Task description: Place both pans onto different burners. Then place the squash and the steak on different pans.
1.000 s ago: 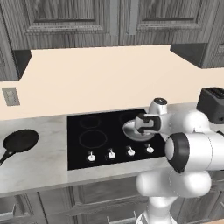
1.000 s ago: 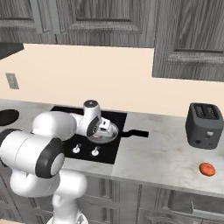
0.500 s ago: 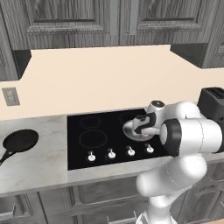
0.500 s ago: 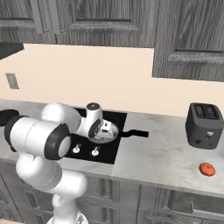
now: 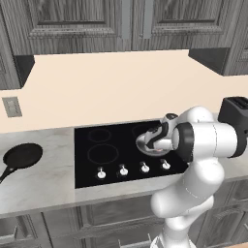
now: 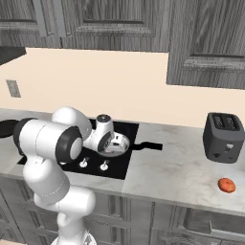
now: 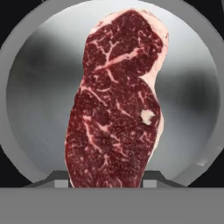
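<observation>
Open tabletop [image 6: 172, 167] stretches between the silver pan's handle [image 6: 148, 145] and the toaster [image 6: 223, 138] at the back right edge, while the steak [image 7: 116, 100] is held above the silver pan [image 7: 39, 96] by the end effector [image 7: 105, 181].

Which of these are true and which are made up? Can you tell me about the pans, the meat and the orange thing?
1. The steak is over the silver pan. True.
2. The black pan sits on a burner. False: it rests on the grey counter, left of the cooktop.
3. The squash is inside a pan. False: it lies on the counter, in front of the toaster.
4. The silver pan is on the cooktop. True.
5. The toaster stands left of the cooktop. False: it stands to its right.
</observation>
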Motion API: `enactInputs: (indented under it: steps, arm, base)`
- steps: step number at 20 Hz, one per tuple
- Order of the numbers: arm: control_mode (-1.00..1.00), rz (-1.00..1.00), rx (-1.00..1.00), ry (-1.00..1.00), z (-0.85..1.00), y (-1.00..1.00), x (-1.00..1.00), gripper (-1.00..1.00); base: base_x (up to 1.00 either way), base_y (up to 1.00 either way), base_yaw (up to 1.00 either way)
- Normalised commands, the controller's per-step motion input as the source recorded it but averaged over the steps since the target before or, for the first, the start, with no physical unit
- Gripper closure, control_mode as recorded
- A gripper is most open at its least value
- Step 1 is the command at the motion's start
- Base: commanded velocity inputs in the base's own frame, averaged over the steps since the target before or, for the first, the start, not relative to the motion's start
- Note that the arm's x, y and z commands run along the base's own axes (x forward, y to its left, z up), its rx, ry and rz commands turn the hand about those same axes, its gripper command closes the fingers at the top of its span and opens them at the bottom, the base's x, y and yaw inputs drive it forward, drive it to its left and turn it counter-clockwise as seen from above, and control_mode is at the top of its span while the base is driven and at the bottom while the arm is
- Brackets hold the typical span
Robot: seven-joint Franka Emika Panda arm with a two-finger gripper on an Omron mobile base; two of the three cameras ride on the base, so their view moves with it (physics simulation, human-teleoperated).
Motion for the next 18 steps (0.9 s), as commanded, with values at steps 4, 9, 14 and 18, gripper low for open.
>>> enactInputs:
  steps: [4,9,14,18]
  arm:
    - [-1.00,0.03,0.00,0.00,-0.13,0.00,0.02,1.00]
    - [-1.00,0.03,0.00,0.00,-0.09,0.00,0.00,1.00]
    - [-1.00,0.03,0.00,0.00,-0.02,0.00,0.00,-1.00]
    - [-1.00,0.01,0.00,0.00,0.00,0.00,0.00,-1.00]
  base:
    - [0.00,0.00,0.00]
    - [0.00,0.00,0.00]
    - [0.00,0.00,0.00]
    - [0.00,0.00,0.00]
